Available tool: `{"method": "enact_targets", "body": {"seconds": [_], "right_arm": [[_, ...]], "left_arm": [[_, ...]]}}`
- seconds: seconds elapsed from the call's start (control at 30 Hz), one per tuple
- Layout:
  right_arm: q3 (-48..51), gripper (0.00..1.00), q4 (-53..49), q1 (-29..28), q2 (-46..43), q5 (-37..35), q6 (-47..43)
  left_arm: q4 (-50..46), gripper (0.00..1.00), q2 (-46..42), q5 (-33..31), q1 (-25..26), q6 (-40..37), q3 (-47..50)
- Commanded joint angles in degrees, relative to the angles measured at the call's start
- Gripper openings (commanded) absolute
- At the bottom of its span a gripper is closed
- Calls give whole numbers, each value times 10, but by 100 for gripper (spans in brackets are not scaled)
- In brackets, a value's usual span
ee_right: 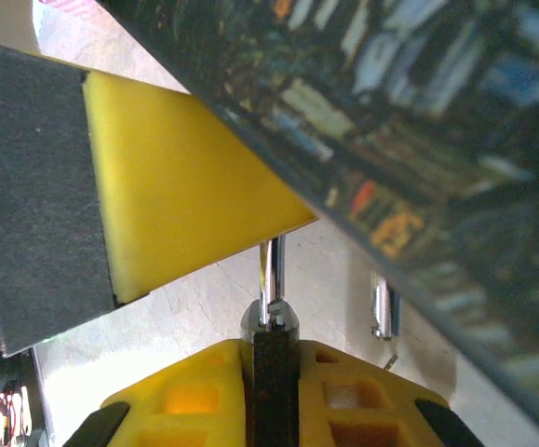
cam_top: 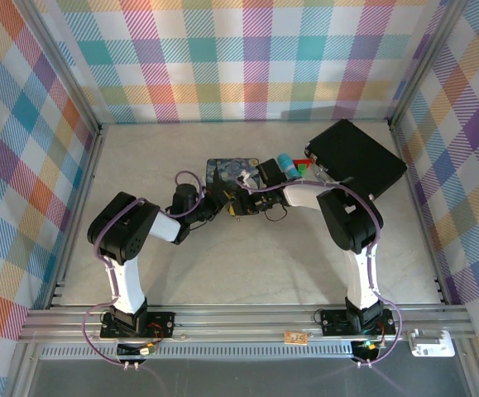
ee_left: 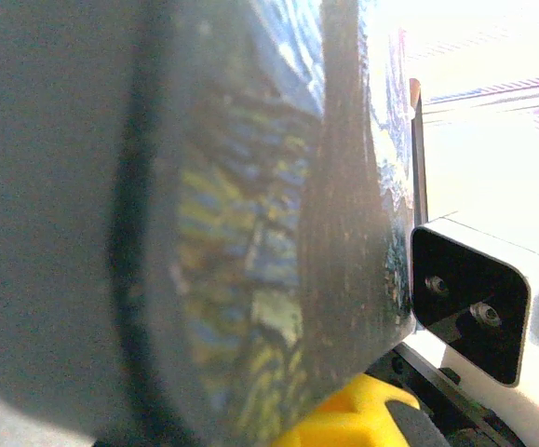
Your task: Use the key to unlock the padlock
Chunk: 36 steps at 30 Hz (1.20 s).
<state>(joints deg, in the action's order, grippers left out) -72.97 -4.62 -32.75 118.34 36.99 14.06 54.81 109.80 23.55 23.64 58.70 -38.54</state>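
The right gripper [ee_right: 276, 349] is clamped on the padlock [ee_right: 270, 279], just beside the blue painted tin [cam_top: 227, 172], and I can't see inside that. The left gripper [cam_top: 217, 203] is up against the tin, can't tell if it's closed.

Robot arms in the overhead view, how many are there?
2. The left arm comes in from the left, the right arm from the right; both reach toward the blue painted tin.
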Motion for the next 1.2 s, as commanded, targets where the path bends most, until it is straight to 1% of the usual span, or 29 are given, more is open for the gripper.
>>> {"method": "enact_targets", "body": {"seconds": [0.0, 0.07, 0.2, 0.27, 0.37, 0.53, 0.57, 0.63, 0.7, 0.8, 0.87, 1.03, 1.07, 1.1, 1.17], "right_arm": [[-24, 2, -9, -4, 1, 32, -21], [-30, 2, -13, -4, 3, 35, -24], [-32, 1, -11, -4, 4, 41, -20], [-31, 1, -8, -4, 4, 43, -17], [-27, 1, -4, -4, 2, 42, -15], [-18, 2, 1, -4, -6, 38, -12], [-16, 3, 2, -3, -9, 35, -9], [-10, 14, 5, -2, -19, 27, -2], [4, 33, 5, -1, -39, 1, 10], [29, 48, 5, 1, -81, -47, 32], [49, 52, 7, 4, -109, -79, 50], [82, 58, 3, 21, -173, -168, 98], [81, 61, -5, 24, -183, -200, 109], [77, 66, -12, 27, -189, -234, 119], [66, 72, -21, 33, -189, -285, 127]], "left_arm": [[-19, 14, 15, 6, 11, -18, -13], [-39, 15, 10, 4, 13, -30, -16], [-54, 14, 9, -1, 14, -39, -21], [-52, 11, 14, -1, 14, -36, -25], [-46, 0, 18, -1, 16, -33, -30], [-53, 0, 15, -2, 16, -38, -30], [-56, 0, 15, -4, 16, -40, -30], [-57, 0, 15, -6, 16, -43, -27], [-59, 0, 14, -13, 16, -46, -26], [-59, 0, 15, -18, 16, -46, -26], [-59, 0, 16, -22, 16, -45, -27], [-64, 0, 15, -25, 15, -45, -29], [-66, 0, 14, -25, 14, -46, -30], [-69, 0, 13, -25, 14, -46, -30], [-72, 0, 12, -26, 14, -46, -30]]}}
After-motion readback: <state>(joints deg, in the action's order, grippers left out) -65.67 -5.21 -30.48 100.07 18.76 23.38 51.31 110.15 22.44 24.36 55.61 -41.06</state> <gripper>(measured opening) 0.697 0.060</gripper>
